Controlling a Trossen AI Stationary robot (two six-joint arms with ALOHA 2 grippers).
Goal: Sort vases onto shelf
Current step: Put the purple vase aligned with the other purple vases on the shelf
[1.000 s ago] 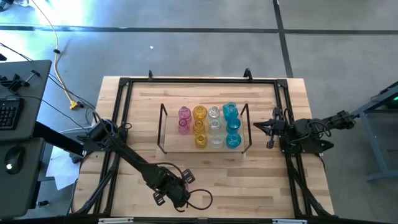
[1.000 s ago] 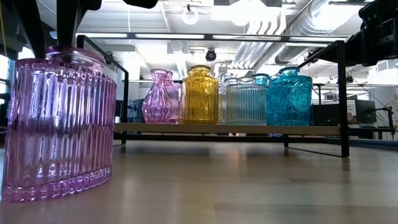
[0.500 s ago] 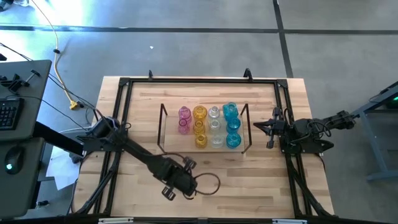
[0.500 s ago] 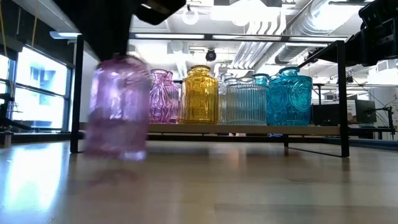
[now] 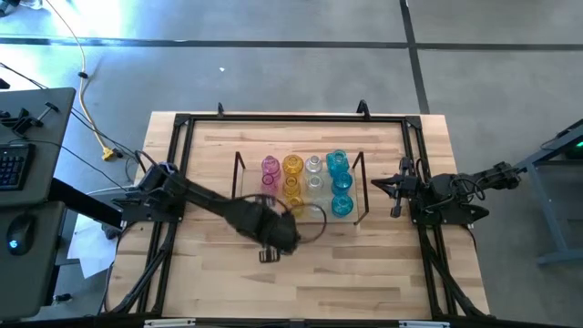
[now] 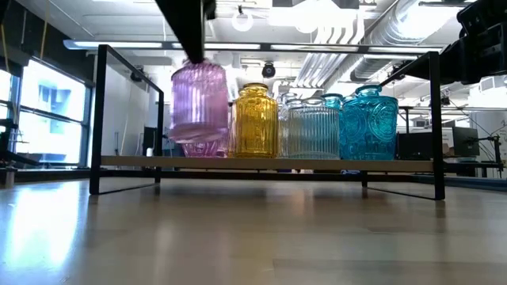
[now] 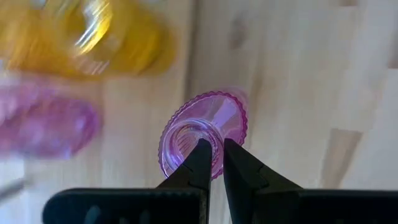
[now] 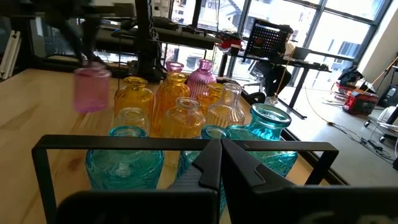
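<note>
Fingers of the left gripper [image 7: 213, 163] pinch the rim of a pink vase [image 6: 199, 103], which hangs upright below them, probably clear of the shelf [image 6: 269, 163]; wooden tabletop [image 5: 364, 273] beneath. Right gripper [image 5: 375, 185] waits beside the shelf, fingers together.

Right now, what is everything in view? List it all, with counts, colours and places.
Carried pink vase: one, pink, lifted off the table in front of the shelf's left end.
Pink vases: two, on the shelf's left column, the nearer partly behind the arm.
Yellow vases: three, amber, next column.
Clear vases: three, next column.
Blue vases: three, cyan, right column.
Shelf: one, light wood with dark wire ends, table centre.
Table: one, wood, black frame.
Left gripper: pinching the carried vase's rim.
Right gripper: shut, waiting beside the shelf's right end.
</note>
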